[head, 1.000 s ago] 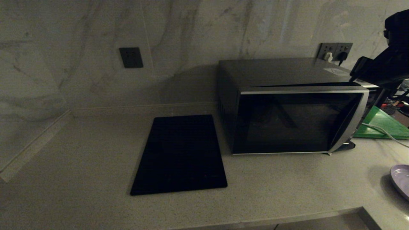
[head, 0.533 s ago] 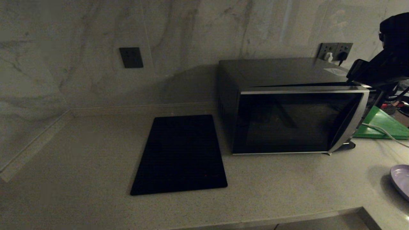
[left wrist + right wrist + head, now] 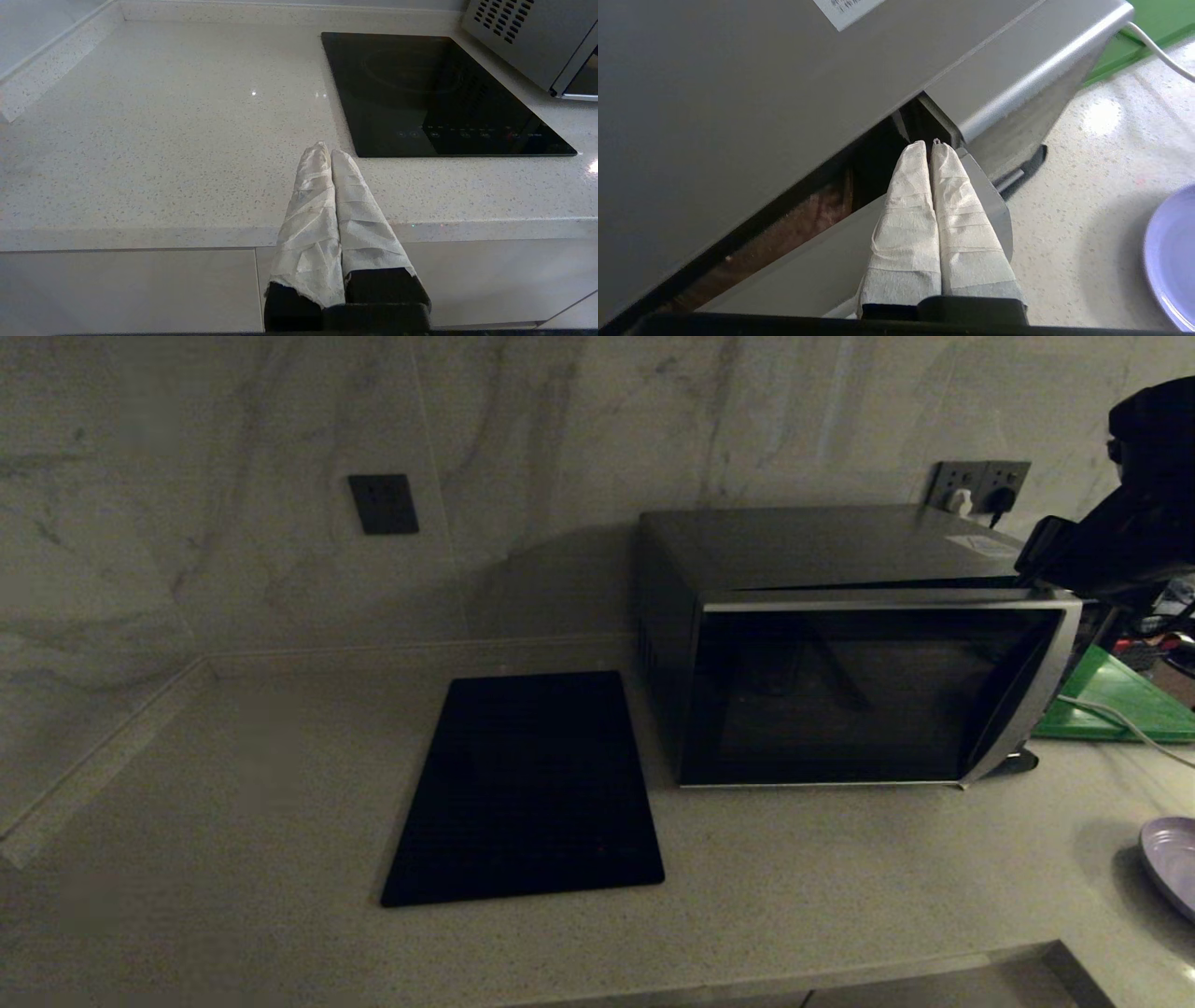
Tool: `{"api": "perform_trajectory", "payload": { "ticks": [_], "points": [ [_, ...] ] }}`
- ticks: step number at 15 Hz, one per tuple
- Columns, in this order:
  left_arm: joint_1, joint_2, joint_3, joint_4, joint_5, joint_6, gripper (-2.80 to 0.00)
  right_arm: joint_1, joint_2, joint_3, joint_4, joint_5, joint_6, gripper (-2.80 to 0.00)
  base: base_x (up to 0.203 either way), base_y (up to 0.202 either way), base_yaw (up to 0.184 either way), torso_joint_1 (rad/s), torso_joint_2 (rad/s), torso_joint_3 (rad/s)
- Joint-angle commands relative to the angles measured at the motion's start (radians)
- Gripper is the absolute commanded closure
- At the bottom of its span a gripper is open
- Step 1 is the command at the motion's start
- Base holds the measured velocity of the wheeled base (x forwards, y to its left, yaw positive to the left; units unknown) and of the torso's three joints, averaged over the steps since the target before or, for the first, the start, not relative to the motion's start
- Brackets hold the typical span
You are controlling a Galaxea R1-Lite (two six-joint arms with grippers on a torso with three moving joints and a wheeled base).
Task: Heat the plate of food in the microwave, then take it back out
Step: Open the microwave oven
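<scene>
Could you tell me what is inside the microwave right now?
The microwave door is ajar; the gap shows something brownish inside. Most is hidden behind the door. The plate sits outside.

No legible text anywhere. White label (image 3: 847, 10) on top of the microwave (image 3: 840, 644), toward its 2 o'clock corner in the head view, printed with dark characters too cut off and small to read. Row of faint touch-control symbols (image 3: 467, 134) along the near edge of the black slab (image 3: 527, 789), at 9 o'clock from the microwave; not decipherable.
</scene>
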Motion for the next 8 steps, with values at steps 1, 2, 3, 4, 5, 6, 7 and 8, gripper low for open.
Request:
{"api": "perform_trajectory", "payload": {
  "ticks": [1,2,3,4,5,6,7,8],
  "points": [
    [0.000,0.002,0.000,-0.001,0.000,-0.001,0.00,0.000,-0.019,0.006,0.038,0.001,0.003,0.00,0.000,0.000,0.000,0.000,0.00,0.000],
    [0.000,0.002,0.000,-0.001,0.000,-0.001,0.00,0.000,-0.025,0.009,0.056,0.003,0.004,0.00,0.000,0.000,0.000,0.000,0.00,0.000],
    [0.000,0.002,0.000,-0.001,0.000,-0.001,0.00,0.000,-0.032,0.009,0.076,0.003,0.004,0.00,0.000,0.000,0.000,0.000,0.00,0.000],
    [0.000,0.002,0.000,-0.001,0.000,-0.001,0.00,0.001,-0.042,0.009,0.087,0.004,0.004,0.00,0.000,0.000,0.000,0.000,0.00,0.000],
    [0.000,0.002,0.000,-0.001,0.000,-0.001,0.00,0.002,-0.048,0.008,0.099,0.004,0.004,0.00,0.000,0.000,0.000,0.000,0.00,0.000],
    [0.000,0.002,0.000,-0.001,0.000,-0.001,0.00,0.002,-0.056,0.005,0.112,0.004,0.003,0.00,0.000,0.000,0.000,0.000,0.00,0.000],
    [0.000,0.002,0.000,-0.001,0.000,-0.001,0.00,0.002,-0.065,0.006,0.120,0.007,-0.005,0.00,0.000,0.000,0.000,0.000,0.00,0.000],
    [0.000,0.002,0.000,-0.001,0.000,-0.001,0.00,0.002,-0.073,0.006,0.137,0.010,-0.012,0.00,0.000,0.000,0.000,0.000,0.00,0.000]
  ]
}}
